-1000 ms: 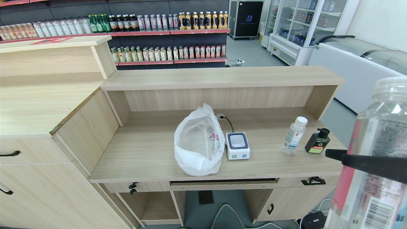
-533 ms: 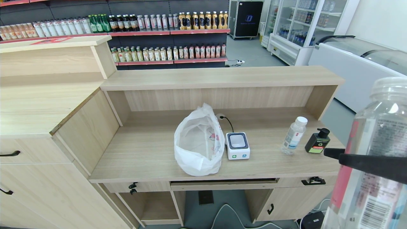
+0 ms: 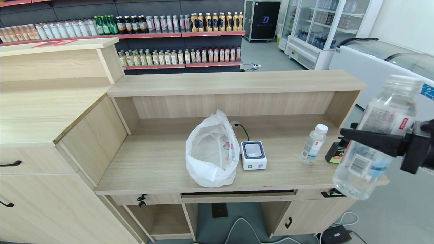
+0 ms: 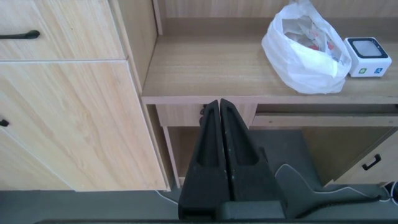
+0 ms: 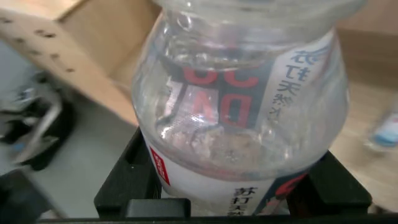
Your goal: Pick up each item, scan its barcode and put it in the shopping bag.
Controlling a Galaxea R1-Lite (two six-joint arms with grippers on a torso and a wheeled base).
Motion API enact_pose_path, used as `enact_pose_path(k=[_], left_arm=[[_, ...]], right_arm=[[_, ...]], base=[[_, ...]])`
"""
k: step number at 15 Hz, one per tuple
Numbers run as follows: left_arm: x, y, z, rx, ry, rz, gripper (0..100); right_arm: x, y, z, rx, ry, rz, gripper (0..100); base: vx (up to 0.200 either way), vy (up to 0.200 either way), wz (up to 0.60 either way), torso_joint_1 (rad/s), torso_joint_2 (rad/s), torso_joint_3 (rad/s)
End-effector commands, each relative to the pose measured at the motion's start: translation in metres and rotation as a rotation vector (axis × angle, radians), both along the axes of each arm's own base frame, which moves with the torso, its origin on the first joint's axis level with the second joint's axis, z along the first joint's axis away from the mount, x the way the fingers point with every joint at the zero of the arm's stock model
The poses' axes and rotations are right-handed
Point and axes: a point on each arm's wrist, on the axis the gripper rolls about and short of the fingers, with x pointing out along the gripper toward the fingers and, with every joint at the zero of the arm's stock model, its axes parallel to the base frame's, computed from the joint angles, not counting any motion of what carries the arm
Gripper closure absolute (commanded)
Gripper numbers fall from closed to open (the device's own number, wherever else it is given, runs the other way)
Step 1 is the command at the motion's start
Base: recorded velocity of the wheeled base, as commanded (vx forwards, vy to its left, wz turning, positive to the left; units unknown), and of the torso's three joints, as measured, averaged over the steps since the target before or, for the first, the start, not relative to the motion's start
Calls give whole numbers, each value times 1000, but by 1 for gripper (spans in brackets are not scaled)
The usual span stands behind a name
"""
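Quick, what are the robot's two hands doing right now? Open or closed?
Left gripper: shut, holding nothing.
Right gripper: shut on the water bottle.

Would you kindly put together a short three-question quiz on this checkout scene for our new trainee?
1. True or false: the left tool is shut and empty.
2. What does the right tool hold? A) a clear bottle B) a tin can C) a carton
3. Fill in: on the counter, the scanner stands beside the white ____.
Key: 1 true; 2 A; 3 shopping bag.
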Motion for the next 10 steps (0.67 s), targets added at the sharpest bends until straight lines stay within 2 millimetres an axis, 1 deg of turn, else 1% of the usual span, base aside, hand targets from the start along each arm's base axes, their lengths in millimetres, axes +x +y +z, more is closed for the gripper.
enact_pose_path(k=[1, 2, 3, 4, 5, 6, 10], left_arm=[[0, 0, 0, 0, 0, 0, 100], [0, 0, 0, 0, 0, 0, 100], [0, 0, 0, 0, 0, 0, 100], [0, 0, 0, 0, 0, 0, 100], [0, 0, 0, 0, 0, 0, 100], [0, 0, 0, 0, 0, 0, 100], [0, 0, 0, 0, 0, 0, 100]], right_arm=[[49, -38, -34, -139, 15, -259, 100], [56, -45, -41, -187, -9, -290, 100], [65, -58, -57, -302, -56, -364, 100], [64, -69, -64, -367, -81, -432, 100], [63, -73, -66, -396, -79, -459, 100], [59, -78, -64, -462, -107, -500, 100], [57, -87, -59, -499, -234, -563, 100]], base=[[0, 0, 0, 0, 0, 0], [0, 0, 0, 0, 0, 0], [0, 0, 0, 0, 0, 0], [0, 0, 0, 0, 0, 0], [0, 0, 0, 0, 0, 0], [0, 0, 0, 0, 0, 0], [0, 0, 0, 0, 0, 0]])
